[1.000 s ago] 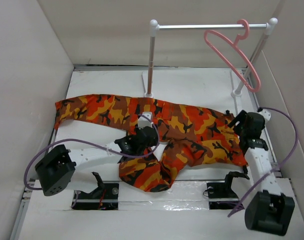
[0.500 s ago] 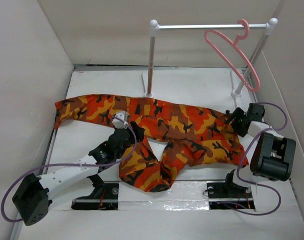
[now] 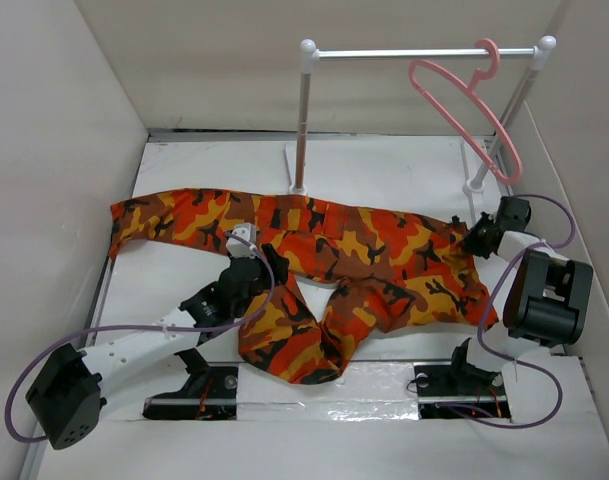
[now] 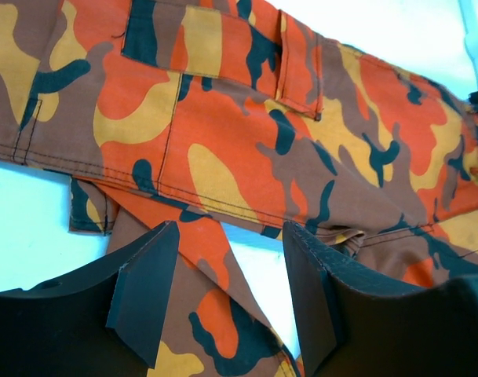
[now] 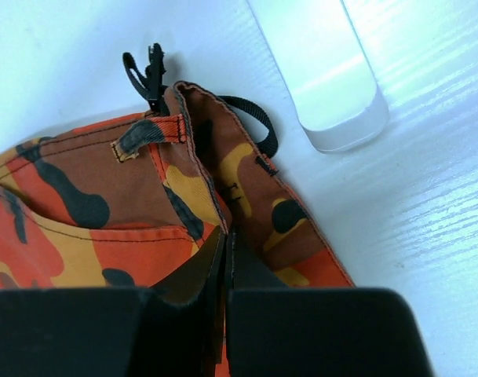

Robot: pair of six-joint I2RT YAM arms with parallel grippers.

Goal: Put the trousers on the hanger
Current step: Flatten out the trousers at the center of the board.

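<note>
The camouflage trousers (image 3: 374, 255) lie flat across the table, one leg stretched left and the other folded toward the near edge. My right gripper (image 3: 480, 238) is shut on their waistband (image 5: 211, 196) at the right end, where a black strap (image 5: 250, 118) and clip (image 5: 148, 75) show. My left gripper (image 3: 256, 252) hovers open over the crotch area, its dark fingers (image 4: 148, 275) straddling a cloth edge and a patch of bare table (image 4: 258, 275). The pink hanger (image 3: 414, 75) hangs from the white rail (image 3: 424, 52) at the back right.
The rail stands on two white posts with flat feet (image 3: 302, 170), the right foot (image 5: 325, 71) just beyond the waistband. White walls close in the table on the left, back and right. Purple cables (image 3: 134, 330) trail from both arms.
My right gripper has reached farther back along the waistband and shut on it. My left arm stretched out and its gripper shifted left over the trousers, opening a little wider.
</note>
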